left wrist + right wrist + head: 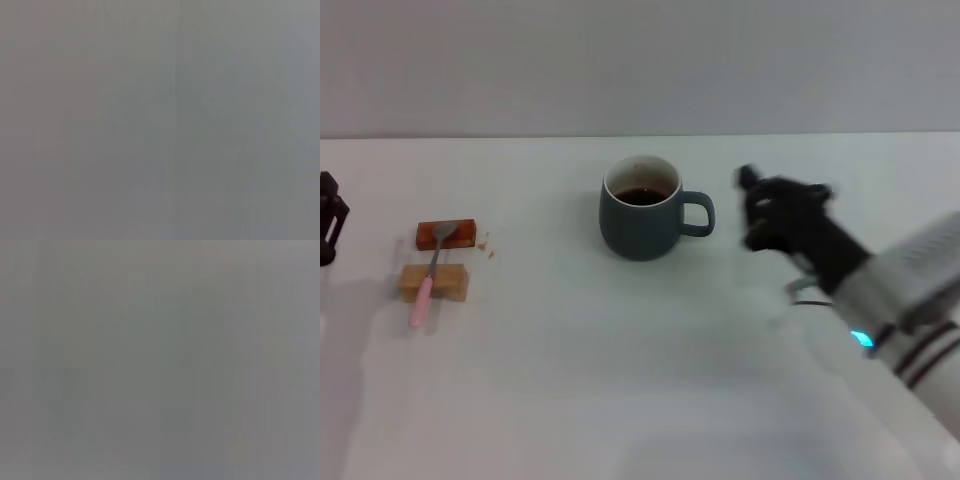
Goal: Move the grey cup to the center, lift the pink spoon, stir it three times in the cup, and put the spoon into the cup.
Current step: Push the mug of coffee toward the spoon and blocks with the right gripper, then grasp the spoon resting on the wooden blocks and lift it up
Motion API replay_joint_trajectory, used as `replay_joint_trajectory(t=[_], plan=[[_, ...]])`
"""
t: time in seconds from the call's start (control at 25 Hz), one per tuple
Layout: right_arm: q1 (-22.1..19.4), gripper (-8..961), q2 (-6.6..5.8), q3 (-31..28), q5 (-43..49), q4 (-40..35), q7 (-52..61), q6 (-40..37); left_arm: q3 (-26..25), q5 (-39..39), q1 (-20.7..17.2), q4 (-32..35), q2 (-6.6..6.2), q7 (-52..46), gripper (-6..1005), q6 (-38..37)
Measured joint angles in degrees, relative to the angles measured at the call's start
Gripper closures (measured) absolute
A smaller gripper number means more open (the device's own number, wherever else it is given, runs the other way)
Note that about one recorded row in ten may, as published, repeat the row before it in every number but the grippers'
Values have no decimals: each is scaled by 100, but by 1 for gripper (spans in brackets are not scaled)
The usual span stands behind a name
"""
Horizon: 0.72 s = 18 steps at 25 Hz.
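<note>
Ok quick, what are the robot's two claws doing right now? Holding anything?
Left claw: at the table's far left edge, holding nothing; open or closed cannot be told.
Right claw: beside the grey cup's handle, not touching it, holding nothing; open or closed cannot be told either.

Smooth, matt-glazed ceramic for the grey cup [642, 222]; pink spoon [429, 274] plastic-handled, dull metal bowl; table [620, 380] matt white.

Blue-grey cup [642, 222], pink-handled spoon [430, 272]
</note>
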<state>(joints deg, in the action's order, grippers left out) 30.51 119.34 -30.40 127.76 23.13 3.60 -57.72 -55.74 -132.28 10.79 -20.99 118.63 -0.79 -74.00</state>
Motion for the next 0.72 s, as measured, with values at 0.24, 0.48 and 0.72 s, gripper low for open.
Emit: replay_joint_trajectory(t=[0.24, 0.48, 0.72], plan=[[-626, 953, 1, -811, -27, -334, -84, -866, 489, 0, -272, -145, 4, 5, 149, -36], [-912, 954, -6, -1667, -31, -667, -85, -991, 846, 4, -394, -174, 11, 40, 149, -26], [-982, 953, -18, -2047, -33, -919, -50, -988, 1514, 1, -483, -60, 10, 87, 147, 20]])
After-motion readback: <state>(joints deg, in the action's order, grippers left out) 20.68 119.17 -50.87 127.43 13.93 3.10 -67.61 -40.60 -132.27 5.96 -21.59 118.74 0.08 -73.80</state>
